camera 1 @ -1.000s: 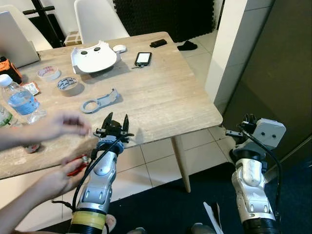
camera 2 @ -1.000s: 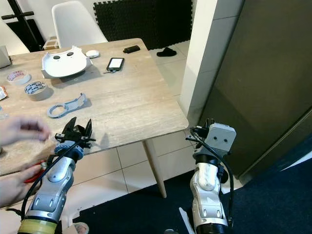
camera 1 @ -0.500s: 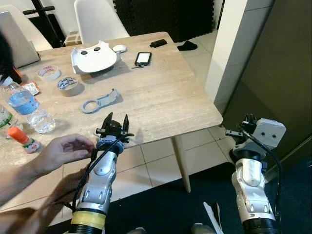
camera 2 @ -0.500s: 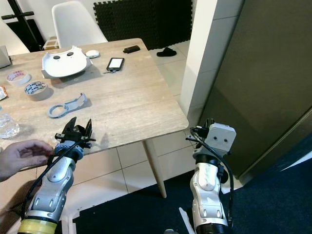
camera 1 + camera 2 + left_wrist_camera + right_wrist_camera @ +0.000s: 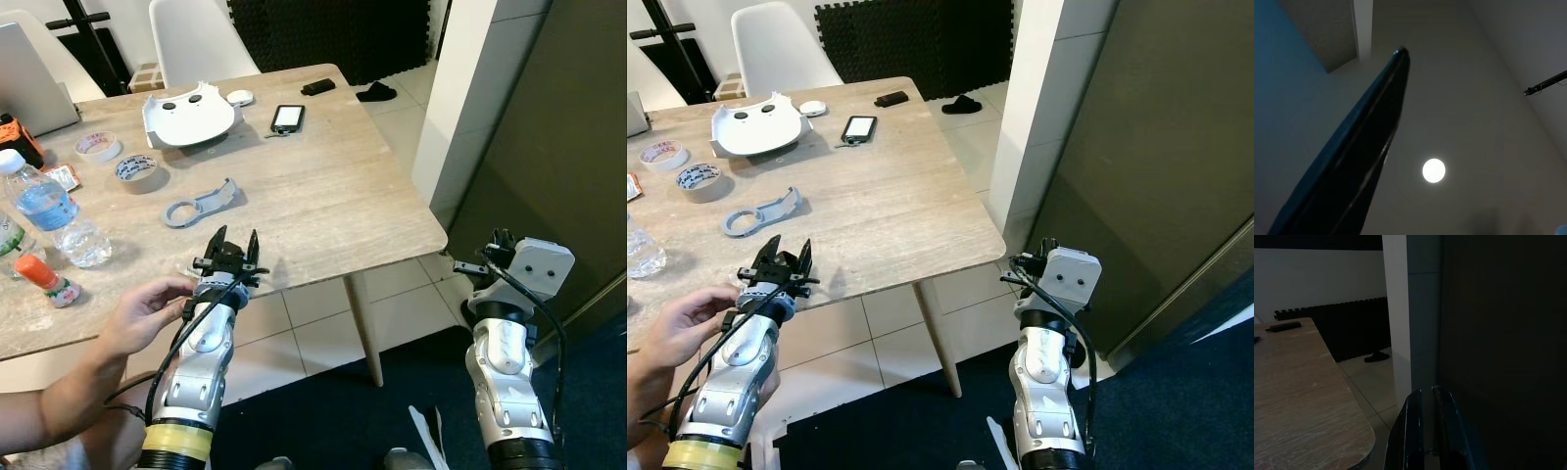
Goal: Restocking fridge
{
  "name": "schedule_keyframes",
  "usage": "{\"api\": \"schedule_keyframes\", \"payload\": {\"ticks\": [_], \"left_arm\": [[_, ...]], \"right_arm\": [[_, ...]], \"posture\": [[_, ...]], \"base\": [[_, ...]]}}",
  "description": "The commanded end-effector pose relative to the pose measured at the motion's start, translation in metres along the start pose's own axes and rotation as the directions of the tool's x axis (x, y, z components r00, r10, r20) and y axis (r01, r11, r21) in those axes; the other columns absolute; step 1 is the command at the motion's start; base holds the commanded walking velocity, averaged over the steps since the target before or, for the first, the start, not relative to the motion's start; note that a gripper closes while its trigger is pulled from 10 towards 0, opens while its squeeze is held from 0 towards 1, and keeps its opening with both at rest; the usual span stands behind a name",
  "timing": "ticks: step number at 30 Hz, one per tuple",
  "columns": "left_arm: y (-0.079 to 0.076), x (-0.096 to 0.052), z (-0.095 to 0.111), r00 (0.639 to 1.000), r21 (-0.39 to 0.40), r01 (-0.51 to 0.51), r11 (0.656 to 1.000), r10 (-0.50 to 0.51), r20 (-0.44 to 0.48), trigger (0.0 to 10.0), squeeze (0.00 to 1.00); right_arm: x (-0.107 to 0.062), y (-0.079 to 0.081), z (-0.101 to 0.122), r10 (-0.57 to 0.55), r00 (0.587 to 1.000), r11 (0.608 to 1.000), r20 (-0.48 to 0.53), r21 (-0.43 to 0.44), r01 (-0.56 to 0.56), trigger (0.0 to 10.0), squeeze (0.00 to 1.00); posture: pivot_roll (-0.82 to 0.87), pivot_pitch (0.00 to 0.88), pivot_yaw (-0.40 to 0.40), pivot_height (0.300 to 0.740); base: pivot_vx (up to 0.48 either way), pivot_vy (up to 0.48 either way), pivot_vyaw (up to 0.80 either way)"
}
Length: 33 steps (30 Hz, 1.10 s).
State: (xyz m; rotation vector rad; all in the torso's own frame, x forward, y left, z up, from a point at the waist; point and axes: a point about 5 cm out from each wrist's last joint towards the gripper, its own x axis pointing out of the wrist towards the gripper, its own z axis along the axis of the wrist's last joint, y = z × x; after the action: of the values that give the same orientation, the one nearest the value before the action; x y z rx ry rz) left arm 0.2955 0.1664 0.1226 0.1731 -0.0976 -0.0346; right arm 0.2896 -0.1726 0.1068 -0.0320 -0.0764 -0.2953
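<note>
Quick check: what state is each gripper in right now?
Left gripper: open, holding nothing, pointing level beside a person's hand.
Right gripper: nearly shut, holding nothing.

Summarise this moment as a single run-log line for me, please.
left pincer: open, raised at table edge | person's hand: on left wrist | right pincer: near-closed, idle by dark fridge door | restocking: not begun

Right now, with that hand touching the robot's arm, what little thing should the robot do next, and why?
Probably hold both arms where they are. A person's hand is on the left arm just below the left gripper, which points level with its fingers spread at the table edge. The right gripper is raised beside the dark door. Moving could pinch the hand.
</note>
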Motion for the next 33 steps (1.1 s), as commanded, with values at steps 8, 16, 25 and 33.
{"api": "schedule_keyframes", "payload": {"ticks": [8, 16, 25, 33], "left_arm": [[-0.0018, 0.0005, -0.001, 1.0, 0.001, 0.001, 1.0, -0.001, -0.01, 10.0, 0.0], [-0.0016, 0.0003, -0.0014, 1.0, 0.001, 0.0, 1.0, 0.0, -0.012, 10.0, 0.0], [-0.0018, 0.0003, -0.0015, 1.0, 0.002, 0.001, 1.0, -0.001, -0.012, 10.0, 0.0], [-0.0017, 0.0, -0.0017, 1.0, 0.003, -0.001, 1.0, 0.002, -0.014, 10.0, 0.0]], "right_arm": [[-0.0001, -0.0021, -0.0031, -0.01, 1.0, 1.0, -0.021, -0.001, 0.01, 10.0, 0.0], [-0.0004, -0.0017, -0.0032, -0.01, 1.0, 1.0, -0.021, 0.0, 0.01, 10.0, 0.0], [-0.0003, -0.0019, -0.0031, -0.01, 1.0, 1.0, -0.022, -0.001, 0.01, 10.0, 0.0], [-0.0001, -0.0023, -0.0032, -0.011, 1.0, 1.0, -0.023, -0.001, 0.011, 10.0, 0.0]], "posture": [[-0.02, 0.096, 0.026, 0.74], [-0.02, 0.096, 0.026, 0.74], [-0.02, 0.097, 0.027, 0.74], [-0.02, 0.098, 0.025, 0.74]], "base": [[0.0, 0.0, 0.0], [0.0, 0.0, 0.0], [0.0, 0.0, 0.0], [0.0, 0.0, 0.0]]}}
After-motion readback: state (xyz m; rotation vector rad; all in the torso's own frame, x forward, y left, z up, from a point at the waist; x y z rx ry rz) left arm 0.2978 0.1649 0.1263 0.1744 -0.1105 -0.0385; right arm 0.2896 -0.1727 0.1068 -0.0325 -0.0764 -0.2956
